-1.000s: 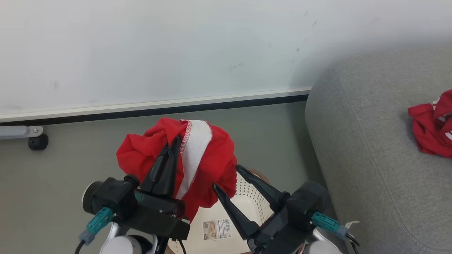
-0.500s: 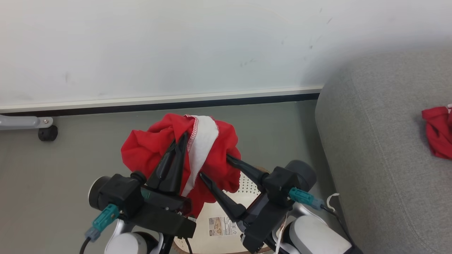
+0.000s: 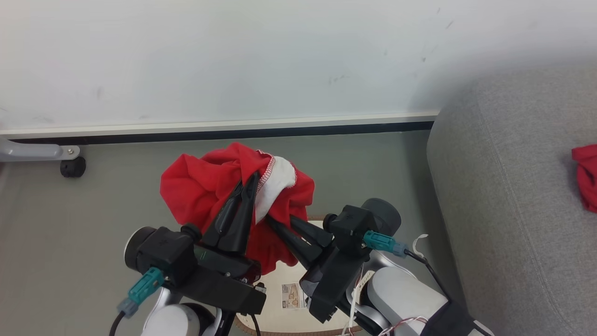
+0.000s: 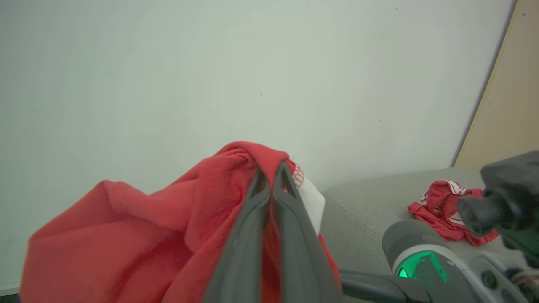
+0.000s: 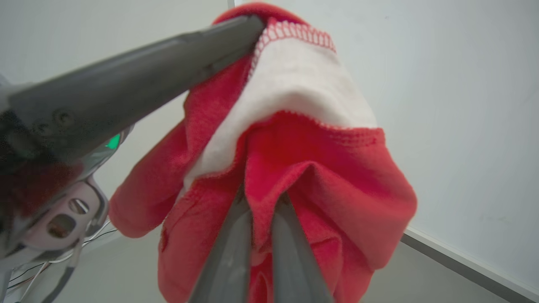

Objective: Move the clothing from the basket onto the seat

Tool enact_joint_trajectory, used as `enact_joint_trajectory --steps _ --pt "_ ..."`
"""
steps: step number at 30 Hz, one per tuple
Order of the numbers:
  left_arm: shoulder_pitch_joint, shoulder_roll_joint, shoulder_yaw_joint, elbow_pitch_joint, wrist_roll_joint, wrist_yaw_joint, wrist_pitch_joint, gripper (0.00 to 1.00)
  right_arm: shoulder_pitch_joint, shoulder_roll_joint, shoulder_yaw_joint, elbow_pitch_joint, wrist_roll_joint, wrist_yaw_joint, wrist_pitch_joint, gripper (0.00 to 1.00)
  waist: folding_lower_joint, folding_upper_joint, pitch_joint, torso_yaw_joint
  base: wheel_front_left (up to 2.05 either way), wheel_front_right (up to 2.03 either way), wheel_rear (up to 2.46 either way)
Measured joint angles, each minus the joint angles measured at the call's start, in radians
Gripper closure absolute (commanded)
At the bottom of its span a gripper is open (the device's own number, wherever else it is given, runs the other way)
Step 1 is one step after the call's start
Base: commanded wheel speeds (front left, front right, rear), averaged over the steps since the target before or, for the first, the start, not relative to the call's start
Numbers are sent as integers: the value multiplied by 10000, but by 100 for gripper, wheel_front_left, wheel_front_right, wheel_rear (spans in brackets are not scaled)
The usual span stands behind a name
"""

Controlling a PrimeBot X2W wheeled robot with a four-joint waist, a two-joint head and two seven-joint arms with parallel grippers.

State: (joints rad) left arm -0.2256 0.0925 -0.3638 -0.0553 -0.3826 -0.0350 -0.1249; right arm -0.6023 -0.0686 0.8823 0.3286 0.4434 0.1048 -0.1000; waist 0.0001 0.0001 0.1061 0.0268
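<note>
We hold a red garment [image 3: 200, 186] with a white band up off the floor, between both arms, at the centre of the head view. Our left end effector [image 3: 252, 179] is clamped on a fold near the top of the cloth, its two dark fingers pressed together just beside the white band. In the left wrist view the fabric drapes down either side of those tips. Our right end effector [image 3: 280, 221] reaches in from 4 o'clock and is pinched together on the same garment, just below the white band. The cream basket [image 3: 275, 310] sits at 6 o'clock, partly hidden behind the arms, with a barcode sticker [image 3: 291, 295] on its bare base. The grey sofa [image 3: 503, 210] takes up the 3 o'clock side, and a second red garment [image 3: 586, 175] lies crumpled on its seat at the picture's edge. A black caster [image 3: 72, 167] stands by the wall at 9 o'clock.
</note>
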Motion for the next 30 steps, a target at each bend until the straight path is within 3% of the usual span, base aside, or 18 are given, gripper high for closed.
enact_joint_trajectory --steps 8,9,11,12,13,14,30 --pt "0 35 0 -8 35 -4 -4 100 -307 0 351 334 508 -96 -383 100 0 0 0 -6 0 0 0" --pt "0 38 0 -8 54 -4 -4 78 -324 -2 376 370 543 -132 -449 100 0 0 -2 -14 0 0 0" --pt "0 65 2 -13 58 -4 -4 56 -409 -2 395 447 602 -167 -556 100 0 -1 -8 -34 0 0 0" --pt "0 81 0 -21 61 -4 -4 25 -464 0 395 476 610 -167 -610 100 0 0 -10 -45 0 0 0" --pt "0 96 2 -33 73 -4 -4 6 -503 0 391 516 612 -167 -669 100 0 0 -13 -58 0 0 0" --pt "0 111 0 -48 75 -4 -4 0 -534 0 384 573 623 -169 -721 100 0 0 -15 -71 0 0 0" --pt "92 451 -487 -533 648 -96 82 0 -1075 -52 -825 1494 849 -477 -1323 100 -2 -1 -19 -378 0 0 0"
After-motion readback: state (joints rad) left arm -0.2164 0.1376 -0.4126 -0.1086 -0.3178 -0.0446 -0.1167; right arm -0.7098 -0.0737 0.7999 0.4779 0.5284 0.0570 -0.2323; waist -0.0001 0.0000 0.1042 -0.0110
